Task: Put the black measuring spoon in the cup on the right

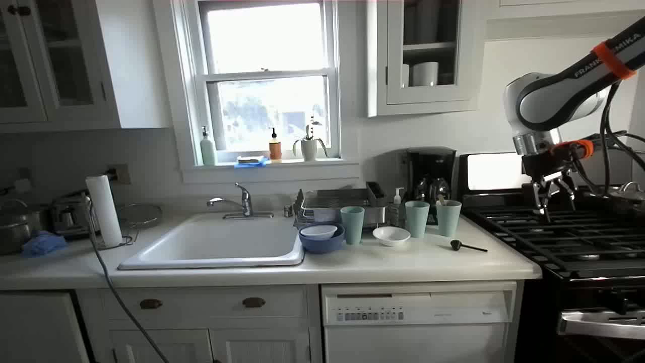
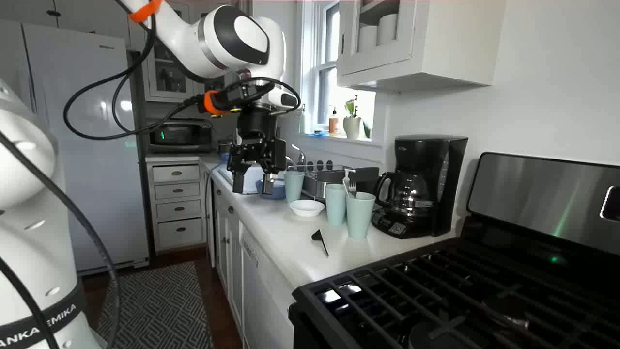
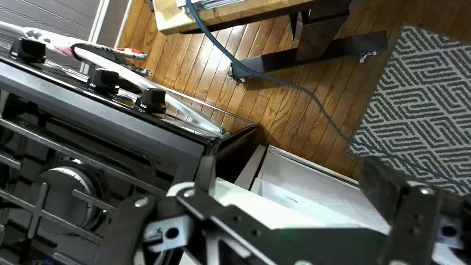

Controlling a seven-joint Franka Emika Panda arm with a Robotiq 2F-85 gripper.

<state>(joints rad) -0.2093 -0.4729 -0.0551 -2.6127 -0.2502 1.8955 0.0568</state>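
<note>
Nearest of all, in the wrist view, we see the fingers (image 3: 382, 193) along the bottom of the frame, standing wide apart. Beyond them, at left, the black stove (image 3: 121, 125) carries knobs (image 3: 152, 100) whose white marks we cannot read with confidence.

In an exterior view the robot base (image 2: 38, 242) fills the left edge, and on its dark band we read "ANKA" and "EMIKA". The arm (image 1: 559, 96), upper right in an exterior view, gives us "FRANK" and "MIKA" on either side of an orange band (image 1: 613, 60). Low in that frame, right of centre, the dishwasher (image 1: 423, 327) has panel labels too small for us.

Farther in, on the white counter (image 2: 348, 257), we find the black measuring spoon (image 2: 317, 236) lying low in the middle of the frame, near the cup (image 2: 361, 218) but apart from it. That pale blue-green cup stands upright, a fork (image 2: 353, 188) in it; the middle tumbler (image 2: 335, 206) is just beside it, and the far tumbler (image 2: 293, 186) stands past a white bowl (image 2: 306, 209). To their right is a coffee maker (image 2: 449, 186).

Farthest, at left, a fridge (image 2: 82, 121) bears a badge we cannot read.
</note>
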